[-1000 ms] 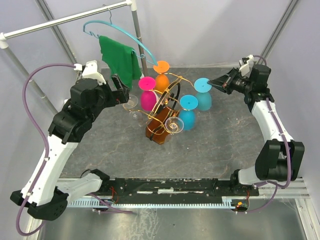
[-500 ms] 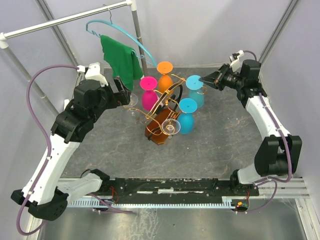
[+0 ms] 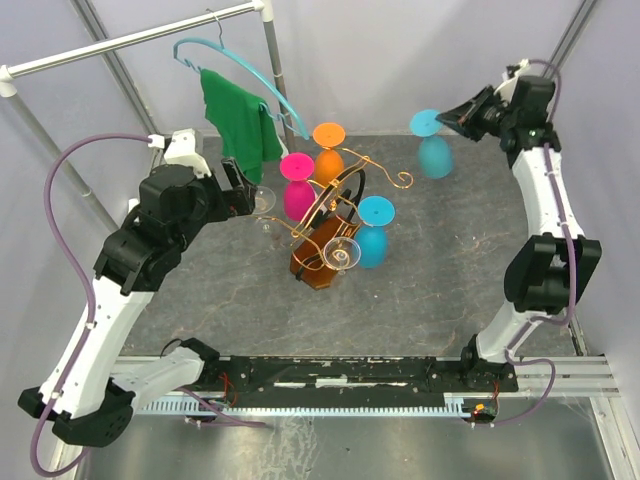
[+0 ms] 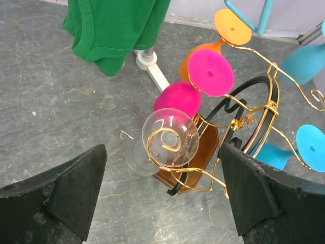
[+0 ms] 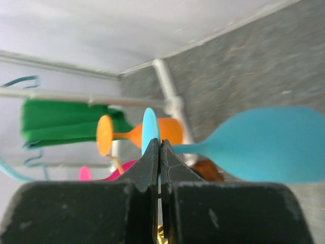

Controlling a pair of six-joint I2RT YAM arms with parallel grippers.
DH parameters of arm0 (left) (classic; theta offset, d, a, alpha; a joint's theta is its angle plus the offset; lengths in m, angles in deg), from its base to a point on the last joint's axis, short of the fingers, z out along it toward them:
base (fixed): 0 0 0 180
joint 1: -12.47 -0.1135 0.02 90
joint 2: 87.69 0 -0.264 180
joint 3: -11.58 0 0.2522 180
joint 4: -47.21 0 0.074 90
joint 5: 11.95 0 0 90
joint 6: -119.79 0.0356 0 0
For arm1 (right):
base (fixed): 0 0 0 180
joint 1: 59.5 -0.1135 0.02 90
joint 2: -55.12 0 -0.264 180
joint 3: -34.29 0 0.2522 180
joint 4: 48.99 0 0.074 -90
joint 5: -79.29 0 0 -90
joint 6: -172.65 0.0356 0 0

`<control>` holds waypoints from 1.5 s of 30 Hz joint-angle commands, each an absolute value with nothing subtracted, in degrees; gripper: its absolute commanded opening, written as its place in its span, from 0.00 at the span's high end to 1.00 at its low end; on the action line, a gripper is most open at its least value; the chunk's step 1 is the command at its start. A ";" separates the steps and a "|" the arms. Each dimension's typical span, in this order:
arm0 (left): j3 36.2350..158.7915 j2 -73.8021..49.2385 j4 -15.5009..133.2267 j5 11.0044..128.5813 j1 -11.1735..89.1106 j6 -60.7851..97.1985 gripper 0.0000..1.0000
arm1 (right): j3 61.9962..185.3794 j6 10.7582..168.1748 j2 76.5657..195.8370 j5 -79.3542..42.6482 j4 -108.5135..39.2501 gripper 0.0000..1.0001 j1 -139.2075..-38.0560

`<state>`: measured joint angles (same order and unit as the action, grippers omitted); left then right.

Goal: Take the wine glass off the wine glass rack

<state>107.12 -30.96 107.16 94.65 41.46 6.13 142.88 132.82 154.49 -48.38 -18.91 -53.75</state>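
Observation:
The wine glass rack [image 3: 340, 195] is a gold curly-wire stand with a black loop and an amber base [image 3: 316, 264], standing mid-table. My right gripper [image 3: 458, 114] is shut on the foot disc of a blue wine glass [image 3: 433, 152]. It holds the glass in the air, clear of the rack, at the far right. In the right wrist view the fingertips [image 5: 160, 145] pinch the disc's edge, and the blue bowl [image 5: 269, 145] sticks out to the right. My left gripper [image 3: 243, 186] is open beside a clear glass [image 4: 170, 137] that hangs on a scroll arm of the rack [image 4: 254, 109]. The gripper [image 4: 162, 148] touches nothing.
Pink [image 3: 296, 195], orange [image 3: 327, 150], blue [image 3: 374, 235] and clear [image 3: 345, 252] glasses hang on the rack. A green cloth [image 3: 240, 120] on a blue hanger hangs from the grey rail [image 3: 130, 38] at back left. The rail's post foot [image 4: 147, 61] stands behind the rack.
My right gripper has carried the blue glass off the rack's right arm, up and back to the right. The left arm has barely shifted.

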 commanded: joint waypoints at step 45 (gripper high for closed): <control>100.24 -29.77 101.74 92.37 41.53 8.03 0.01 | 186.52 37.22 213.86 56.07 -30.41 1.00 -64.24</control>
